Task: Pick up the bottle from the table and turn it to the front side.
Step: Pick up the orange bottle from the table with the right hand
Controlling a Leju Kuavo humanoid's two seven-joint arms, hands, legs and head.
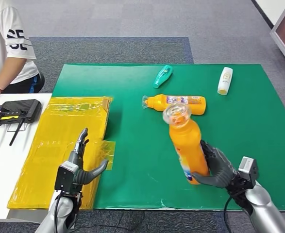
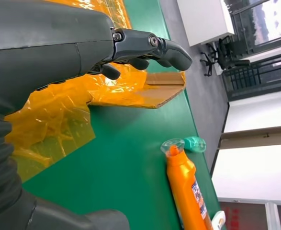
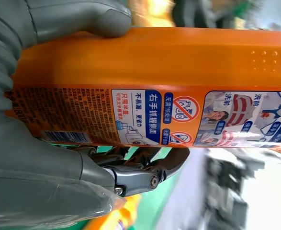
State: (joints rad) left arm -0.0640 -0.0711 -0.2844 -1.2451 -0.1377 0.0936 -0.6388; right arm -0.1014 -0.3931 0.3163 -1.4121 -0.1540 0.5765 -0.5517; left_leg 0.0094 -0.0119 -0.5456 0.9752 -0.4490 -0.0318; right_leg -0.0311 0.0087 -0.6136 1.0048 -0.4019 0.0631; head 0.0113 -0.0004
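Two hands are mine. My right hand (image 1: 217, 168) wraps the lower body of an orange bottle (image 1: 186, 140), thumb on one side and fingers (image 3: 146, 173) on the other, holding it lifted over the near right part of the green mat (image 1: 243, 121). My left hand (image 1: 83, 162) hovers with fingers spread and nothing in it, over yellow film (image 1: 60, 141) at the mat's left edge.

The bottle's long axis runs from its base, low and close to me, up to its clear cap (image 1: 176, 113), which is farther off and tips toward my left. In the right wrist view I see the back label (image 3: 150, 117) with small print and a barcode. So I judge the front still faces away, and the turn should be a slow roll about that long axis, grip kept firm and low so the smooth plastic does not slip.

Farther out, a second orange bottle (image 1: 177, 102) lies flat just behind the cap; I should keep clear of it.
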